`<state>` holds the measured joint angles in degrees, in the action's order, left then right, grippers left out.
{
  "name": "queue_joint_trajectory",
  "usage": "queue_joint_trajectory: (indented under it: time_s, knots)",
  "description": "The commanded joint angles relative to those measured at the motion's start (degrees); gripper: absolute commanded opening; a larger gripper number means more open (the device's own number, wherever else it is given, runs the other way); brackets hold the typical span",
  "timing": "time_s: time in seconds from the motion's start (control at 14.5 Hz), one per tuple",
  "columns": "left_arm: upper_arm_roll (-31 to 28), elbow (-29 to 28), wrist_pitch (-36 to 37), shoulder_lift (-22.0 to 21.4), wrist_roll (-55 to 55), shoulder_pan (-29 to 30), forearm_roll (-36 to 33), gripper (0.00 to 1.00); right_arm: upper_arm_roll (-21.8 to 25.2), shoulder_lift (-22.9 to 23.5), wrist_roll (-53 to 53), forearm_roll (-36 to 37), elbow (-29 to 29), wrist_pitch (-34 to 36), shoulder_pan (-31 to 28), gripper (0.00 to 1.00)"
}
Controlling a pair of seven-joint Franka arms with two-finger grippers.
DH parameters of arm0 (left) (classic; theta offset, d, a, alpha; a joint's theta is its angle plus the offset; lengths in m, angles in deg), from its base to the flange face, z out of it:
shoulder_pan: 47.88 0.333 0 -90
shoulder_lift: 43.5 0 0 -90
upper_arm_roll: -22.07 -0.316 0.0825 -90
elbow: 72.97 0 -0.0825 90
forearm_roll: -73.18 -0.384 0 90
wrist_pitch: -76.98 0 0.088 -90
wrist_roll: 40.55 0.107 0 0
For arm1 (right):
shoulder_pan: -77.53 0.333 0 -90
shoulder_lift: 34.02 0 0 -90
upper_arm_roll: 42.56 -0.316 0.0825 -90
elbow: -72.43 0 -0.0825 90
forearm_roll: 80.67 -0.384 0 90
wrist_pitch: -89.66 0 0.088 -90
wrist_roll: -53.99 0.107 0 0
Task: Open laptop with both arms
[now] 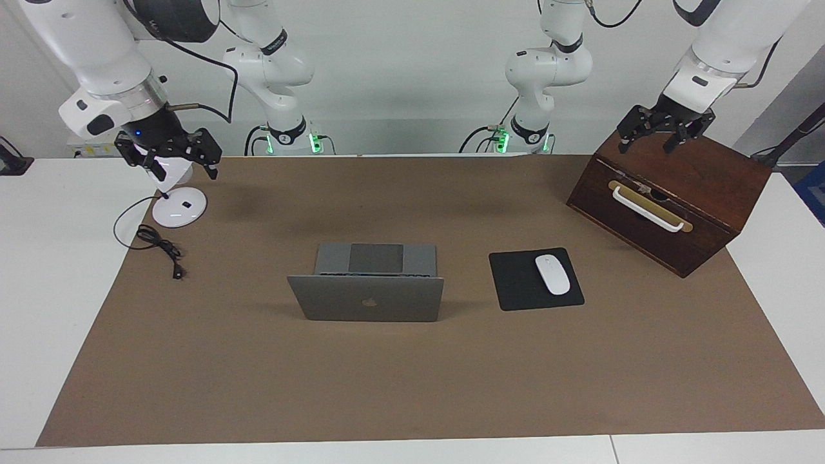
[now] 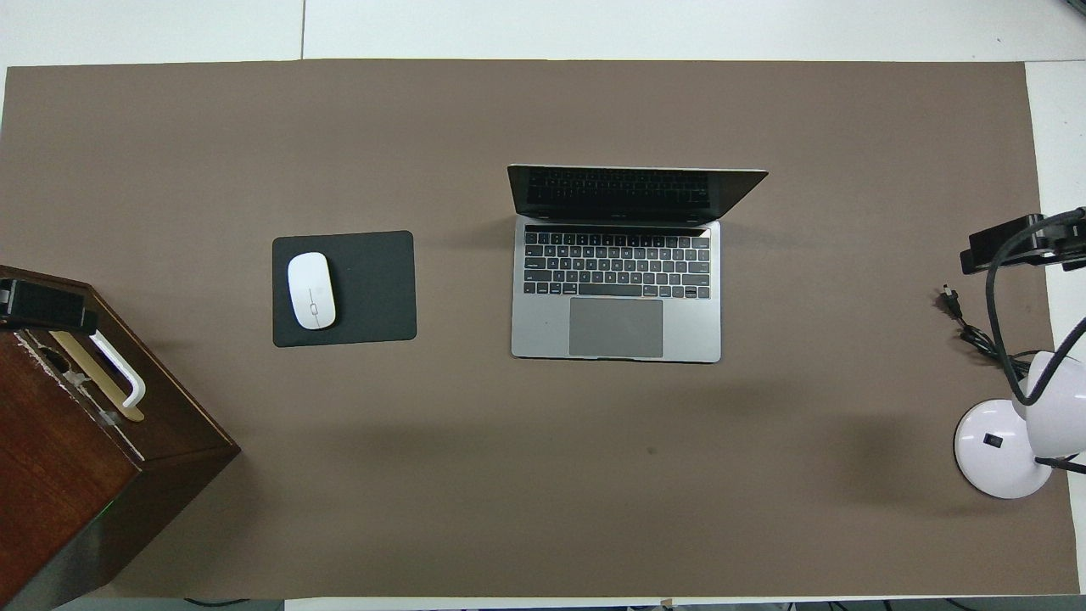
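Note:
The silver-grey laptop [image 1: 366, 299] stands open in the middle of the brown mat. Its lid is upright, with the apple logo facing away from the robots. In the overhead view the laptop [image 2: 616, 297] shows its keyboard, dark screen and trackpad. My left gripper [image 1: 648, 148] hangs open and empty over the top of the wooden box, at the left arm's end of the table; it also shows in the overhead view [image 2: 42, 307]. My right gripper [image 1: 185, 173] hangs open and empty beyond the white lamp at the right arm's end; it also shows in the overhead view [image 2: 1014, 246]. Both are far from the laptop.
A dark wooden box [image 1: 670, 200] with a white drawer handle stands at the left arm's end. A black mouse pad [image 1: 515, 283] with a white mouse [image 1: 552, 274] lies beside the laptop. A white lamp base [image 1: 179, 207] and a black cable [image 1: 158, 241] lie at the right arm's end.

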<state>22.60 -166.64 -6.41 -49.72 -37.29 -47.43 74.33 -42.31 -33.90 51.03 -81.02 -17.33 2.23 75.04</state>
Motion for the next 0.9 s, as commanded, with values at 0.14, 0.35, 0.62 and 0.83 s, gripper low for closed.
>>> queue_joint_trajectory:
  time_s: [0.14, 0.35, 0.62, 0.83]
  knots:
    - [0.4, 2.9, 1.5, 1.7, -2.2, 0.7, -0.4, 1.0, -0.2, 0.7, -2.0, 0.8, 1.0, 0.3, -0.2, 1.0]
    - [0.4, 2.9, 0.3, 1.7, -3.5, 0.6, -0.4, 1.0, -0.2, 0.7, -2.0, 0.8, 1.0, 0.3, -0.2, 1.0]
    - [0.4, 2.9, -0.5, 1.7, -3.7, 0.5, -0.4, 1.0, -0.2, 0.7, -1.9, 0.8, 1.0, 0.4, -0.2, 1.0]
    - [0.4, 2.9, -0.5, 1.7, -3.6, 0.6, -0.4, 1.0, -0.2, 0.7, -1.9, 0.8, 1.0, 0.4, -0.2, 1.0]
